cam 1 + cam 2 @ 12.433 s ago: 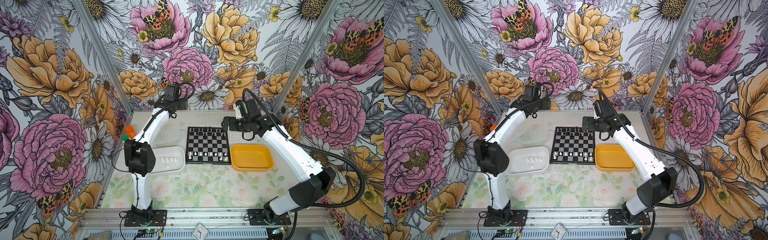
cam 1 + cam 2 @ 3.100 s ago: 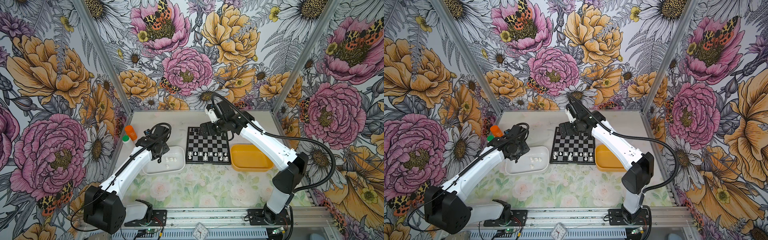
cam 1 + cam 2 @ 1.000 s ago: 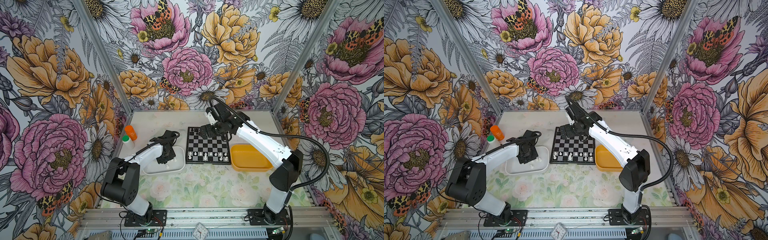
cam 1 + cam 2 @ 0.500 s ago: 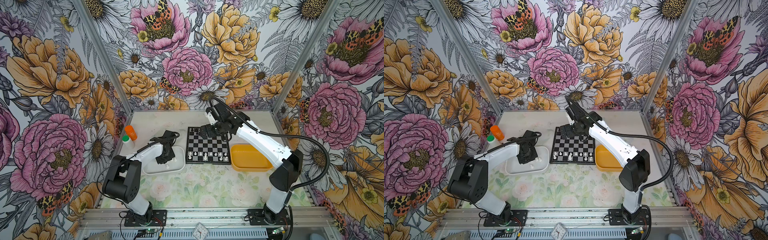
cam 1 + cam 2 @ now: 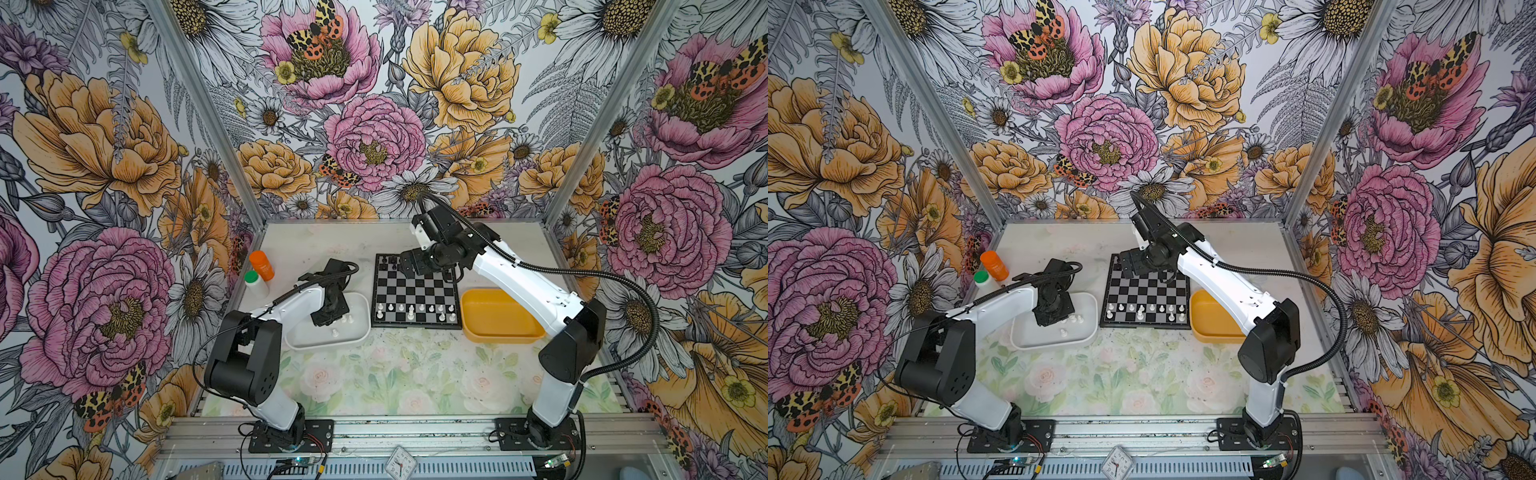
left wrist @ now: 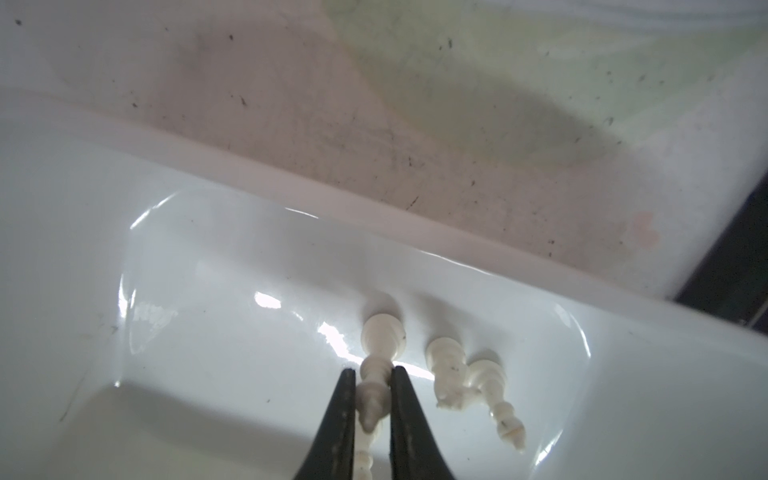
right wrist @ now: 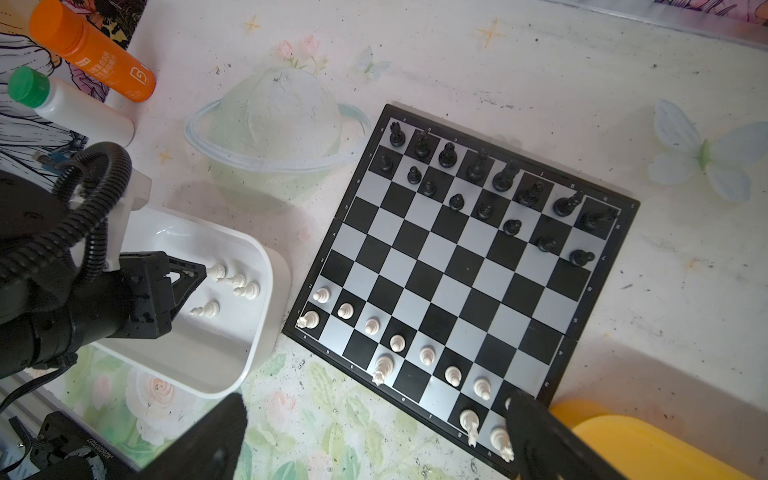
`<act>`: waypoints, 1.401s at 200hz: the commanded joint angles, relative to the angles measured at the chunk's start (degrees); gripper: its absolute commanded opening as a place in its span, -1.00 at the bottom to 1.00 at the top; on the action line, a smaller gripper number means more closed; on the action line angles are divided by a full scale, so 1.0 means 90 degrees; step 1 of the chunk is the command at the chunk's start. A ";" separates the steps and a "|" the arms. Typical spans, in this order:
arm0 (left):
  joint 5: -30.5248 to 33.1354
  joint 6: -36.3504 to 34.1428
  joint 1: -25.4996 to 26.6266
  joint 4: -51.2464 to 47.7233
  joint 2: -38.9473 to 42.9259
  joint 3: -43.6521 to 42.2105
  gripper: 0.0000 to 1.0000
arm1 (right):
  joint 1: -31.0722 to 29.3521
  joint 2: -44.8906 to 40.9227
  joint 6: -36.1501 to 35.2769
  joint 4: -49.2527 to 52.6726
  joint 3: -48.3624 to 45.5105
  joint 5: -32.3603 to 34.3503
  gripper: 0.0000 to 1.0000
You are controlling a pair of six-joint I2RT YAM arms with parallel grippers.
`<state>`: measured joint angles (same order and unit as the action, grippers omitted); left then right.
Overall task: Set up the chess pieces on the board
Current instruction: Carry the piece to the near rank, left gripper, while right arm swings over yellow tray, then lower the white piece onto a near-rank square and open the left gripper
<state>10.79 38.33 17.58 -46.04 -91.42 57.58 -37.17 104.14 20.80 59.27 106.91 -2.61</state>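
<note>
You only get the grip from the left wrist view: left tool [image 6: 372, 372] pinched on a white piece [image 6: 380, 336] lying in the white tray [image 6: 249, 178]. In both top views the tool's body hides it. Right tool [image 7: 374, 401] hangs wide open above the board [image 7: 457, 270] on the tabletop.

glossy white plastic tray [image 6: 208, 291], smooth plastic chess pieces [image 6: 382, 332], matt black fingers [image 6: 338, 415]

The board [image 5: 415, 286] lies between the left tray [image 5: 332, 344] and right tray [image 5: 498, 320]. Loose chessmen [image 5: 351, 319] lie in the left tray, bottles [image 5: 262, 265] behind it.
</note>
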 commanded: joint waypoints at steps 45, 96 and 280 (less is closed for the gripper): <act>-0.0130 -0.0290 -0.0049 -0.0199 0.0141 0.0601 -0.80 | 0.0009 -0.0246 0.0170 -0.0130 -0.0017 0.0174 0.99; -0.0016 -0.0518 0.0118 -0.0813 0.0276 0.1431 -0.81 | 0.0009 -0.0604 0.0245 -0.0242 -0.0437 0.0259 0.99; 0.0182 -0.0048 0.3238 -0.1427 -0.1770 0.4331 -0.79 | 0.0438 -0.4544 0.1052 0.0415 -0.3649 0.1132 0.99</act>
<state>10.87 36.07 44.34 -58.52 -105.62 94.17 -33.30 66.63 28.40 60.10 75.88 5.32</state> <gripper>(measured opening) 0.143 0.996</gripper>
